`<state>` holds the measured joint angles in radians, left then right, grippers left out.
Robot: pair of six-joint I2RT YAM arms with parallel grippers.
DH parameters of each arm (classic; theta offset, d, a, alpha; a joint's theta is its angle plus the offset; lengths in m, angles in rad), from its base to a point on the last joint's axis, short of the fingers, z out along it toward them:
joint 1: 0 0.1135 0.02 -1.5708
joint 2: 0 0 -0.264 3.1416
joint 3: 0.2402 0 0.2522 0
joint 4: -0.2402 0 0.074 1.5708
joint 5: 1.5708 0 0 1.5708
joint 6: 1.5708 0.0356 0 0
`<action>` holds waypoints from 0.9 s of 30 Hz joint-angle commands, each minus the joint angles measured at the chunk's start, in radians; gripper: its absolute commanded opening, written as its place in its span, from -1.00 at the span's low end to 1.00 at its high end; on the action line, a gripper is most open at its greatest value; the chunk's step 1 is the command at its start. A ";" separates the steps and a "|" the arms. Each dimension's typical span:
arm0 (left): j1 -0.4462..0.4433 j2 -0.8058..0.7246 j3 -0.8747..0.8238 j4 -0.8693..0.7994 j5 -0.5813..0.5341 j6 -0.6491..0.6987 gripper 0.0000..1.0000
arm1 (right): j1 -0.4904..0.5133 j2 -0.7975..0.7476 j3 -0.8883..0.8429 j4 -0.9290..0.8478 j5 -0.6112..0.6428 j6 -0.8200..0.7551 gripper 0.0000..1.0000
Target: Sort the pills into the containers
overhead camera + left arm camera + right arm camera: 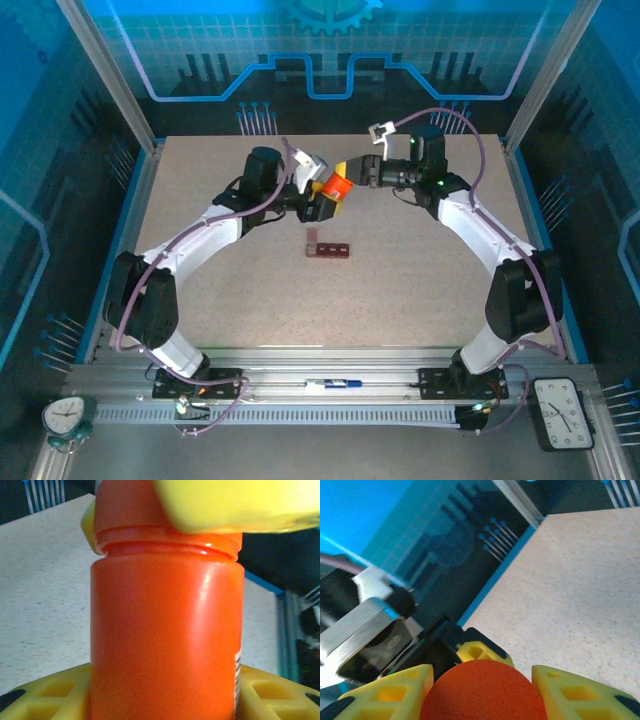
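Surface: speckled beige table under blue-lit enclosure walls, arm bases bolted along the near rail.
Count: two arms, two grippers, one orange bottle, one bar of containers, two clocks on the near corners, one pen on the rail.
Containers: dark red-brown, lying flat mid-table, well apart from both grippers and nearer the camera than the bottle (small dark piece at the left end, too small to read).
Bottle: up off the table at the far middle, pinched between both arms at once.
Left gripper: clamped on the bottle's body, and in the left wrist view the yellow fingers are pressed to either side of the orange wall.
Right gripper: coming in from the right and closed on the cap end, with yellow fingers hugging the round orange top in the right wrist view.
Opening: both pairs held apart only by the bottle's own width.
Cap: seated on the neck, rim line showing just under the right arm's yellow finger.
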<state>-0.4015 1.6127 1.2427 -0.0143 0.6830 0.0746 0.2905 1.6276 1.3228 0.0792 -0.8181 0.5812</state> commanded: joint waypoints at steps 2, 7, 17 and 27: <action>0.041 -0.021 0.006 0.090 0.131 -0.113 -0.51 | -0.041 -0.013 -0.035 0.230 -0.128 0.029 -0.12; 0.041 -0.014 0.005 0.099 0.118 -0.121 -0.51 | -0.042 -0.025 -0.033 0.284 -0.114 0.130 0.57; 0.016 -0.019 0.000 0.063 -0.111 0.009 -0.52 | -0.029 -0.095 0.058 -0.180 0.265 0.202 0.64; -0.043 0.007 0.036 -0.021 -0.231 0.141 -0.52 | 0.038 -0.040 0.169 -0.370 0.375 0.173 0.67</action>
<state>-0.4343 1.6131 1.2430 -0.0162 0.4915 0.1547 0.3042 1.5639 1.4429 -0.2073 -0.4881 0.7670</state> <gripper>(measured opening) 0.529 0.834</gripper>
